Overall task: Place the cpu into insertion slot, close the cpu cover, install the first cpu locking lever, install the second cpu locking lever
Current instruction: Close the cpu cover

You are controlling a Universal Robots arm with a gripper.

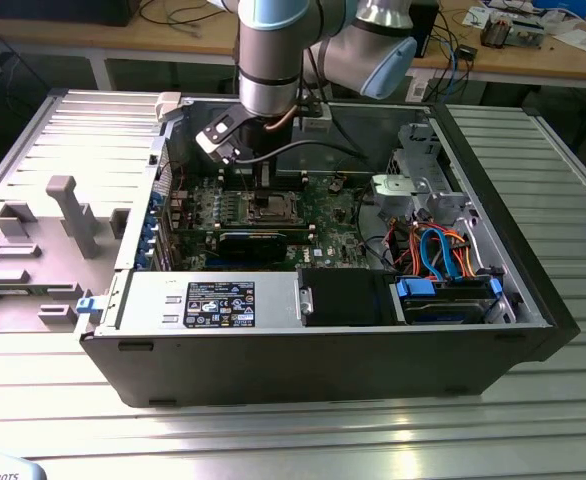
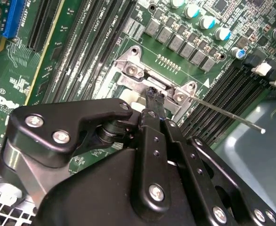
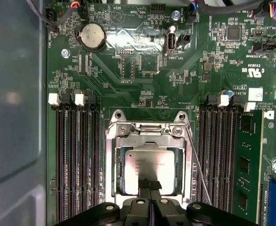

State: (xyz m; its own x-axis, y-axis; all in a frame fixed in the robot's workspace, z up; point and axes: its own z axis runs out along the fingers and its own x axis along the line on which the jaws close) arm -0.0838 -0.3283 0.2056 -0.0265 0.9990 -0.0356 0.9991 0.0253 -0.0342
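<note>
One view at a time. Exterior view: my pincer (image 1: 263, 192) hangs mid-frame inside the open black computer case (image 1: 323, 365). The case sits on a ribbed grey metal tabletop (image 1: 533, 150), and a pale wooden tabletop (image 1: 573, 62) strewn with cables crosses the upper edge.

Second wrist view: the pincer is clenched on nothing, and a thin steel locking lever (image 2: 232, 115) juts free toward the right.

First wrist view: the small square grey-topped cpu (image 3: 150, 162) lies low centre in the silver-rimmed square insertion slot (image 3: 109, 155), framed by the thin silver windowed cpu cover (image 3: 150, 140). I cannot tell whether my tips touch it. I judge they could skid onto the chip, or the unlatched lever could spring.
</note>
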